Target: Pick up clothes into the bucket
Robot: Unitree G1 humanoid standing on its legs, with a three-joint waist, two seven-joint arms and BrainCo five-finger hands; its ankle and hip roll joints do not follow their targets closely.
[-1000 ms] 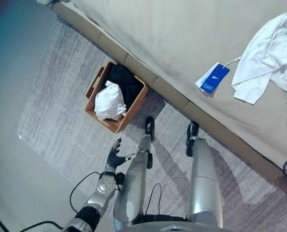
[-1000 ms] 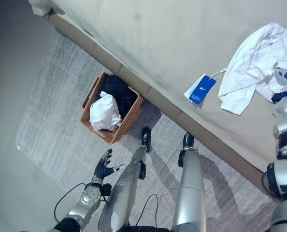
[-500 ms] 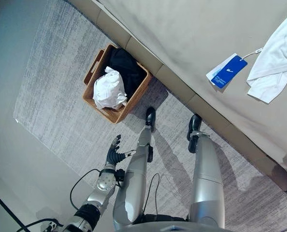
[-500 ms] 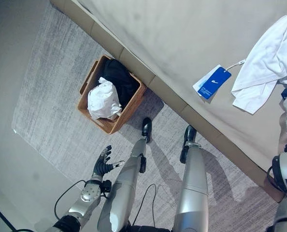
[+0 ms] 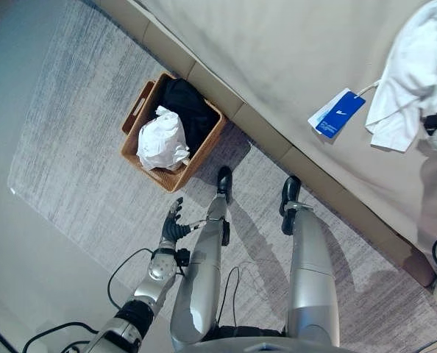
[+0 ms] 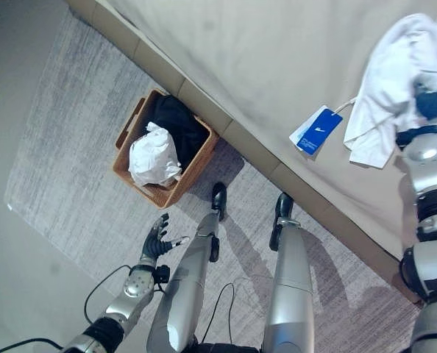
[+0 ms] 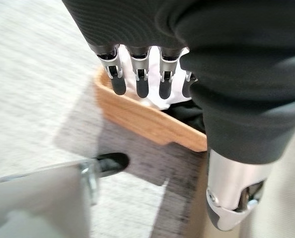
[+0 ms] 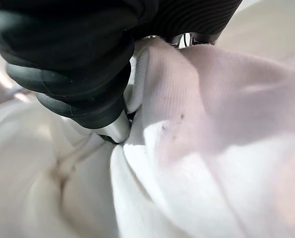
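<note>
From the head cameras I see the bed filling the upper part of the scene, its beige cover running corner to corner, and below it the grey rug on the floor. On the bed's right side lies the white garment, bunched up, with a blue tag on a string trailing from it toward the bed's edge. My right hand is at that garment: the right wrist view has white cloth pressed all around the dark cover, and the fingers are buried in the folds, so I cannot tell whether they have closed on it. The wicker basket (the task's "bucket") sits on the rug just beside the bed's base, holding a black garment on the bed side and a crumpled white garment on the outer side. My left hand hangs low over the rug, right by the basket's near corner, fingers straight and relaxed, holding nothing.
</note>
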